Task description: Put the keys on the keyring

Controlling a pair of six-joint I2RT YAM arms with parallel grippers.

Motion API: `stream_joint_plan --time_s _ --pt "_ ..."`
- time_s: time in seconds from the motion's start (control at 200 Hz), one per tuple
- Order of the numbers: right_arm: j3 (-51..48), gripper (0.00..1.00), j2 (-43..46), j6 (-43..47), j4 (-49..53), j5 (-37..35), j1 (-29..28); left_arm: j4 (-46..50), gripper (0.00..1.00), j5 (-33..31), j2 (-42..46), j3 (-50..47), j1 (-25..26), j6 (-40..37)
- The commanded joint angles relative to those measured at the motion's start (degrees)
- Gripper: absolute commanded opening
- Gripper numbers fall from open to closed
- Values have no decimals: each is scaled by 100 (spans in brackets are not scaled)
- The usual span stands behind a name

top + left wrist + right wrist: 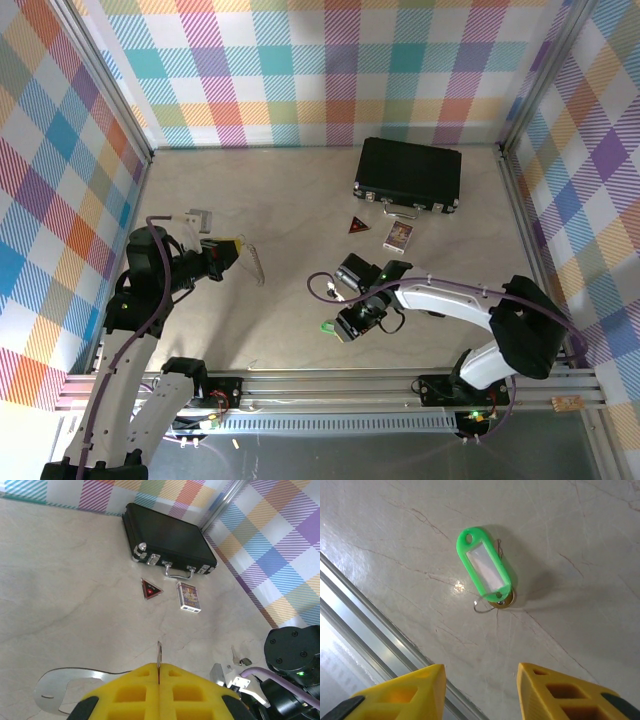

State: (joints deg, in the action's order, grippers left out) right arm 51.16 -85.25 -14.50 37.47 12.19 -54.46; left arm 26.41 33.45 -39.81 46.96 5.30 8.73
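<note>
My left gripper (235, 250) is shut on the keyring (257, 262), a pale loop that hangs past its tips at the left of the table. In the left wrist view the yellow fingers (130, 692) press together with the keyring (159, 654) standing edge-on between them. The green-headed key (484, 566) lies flat on the table, with a small wire ring (482, 608) at its near end. My right gripper (480, 685) hovers open just short of it, nothing between its fingers. In the top view the green key (327, 326) lies beside my right gripper (342, 325). A black-headed key (241, 659) lies by the right arm.
A black case (408, 175) stands at the back right, with a dark red triangle (356, 226) and a patterned card (398, 236) in front of it. The metal rail (370, 625) of the table's near edge runs close to the green key. Plaid walls enclose the table.
</note>
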Motion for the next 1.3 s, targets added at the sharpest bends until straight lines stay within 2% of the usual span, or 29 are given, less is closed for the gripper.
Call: stream_joint_plan --time_s 0.0,0.165,0.85,1.295 --pt "256 41 -235 -277 35 -80 -93 -237 0 153 130 -47 -90 85" --pt "473 42 -509 -462 -163 -164 -251 -241 0 181 165 -64 -89 85" --pt "1336 38 -1543 -961 722 -1451 -995 -198 0 172 351 -73 -91 -20" --pt "1344 28 -1670 -934 709 -1798 -1080 -185 0 154 378 -67 -87 -21"
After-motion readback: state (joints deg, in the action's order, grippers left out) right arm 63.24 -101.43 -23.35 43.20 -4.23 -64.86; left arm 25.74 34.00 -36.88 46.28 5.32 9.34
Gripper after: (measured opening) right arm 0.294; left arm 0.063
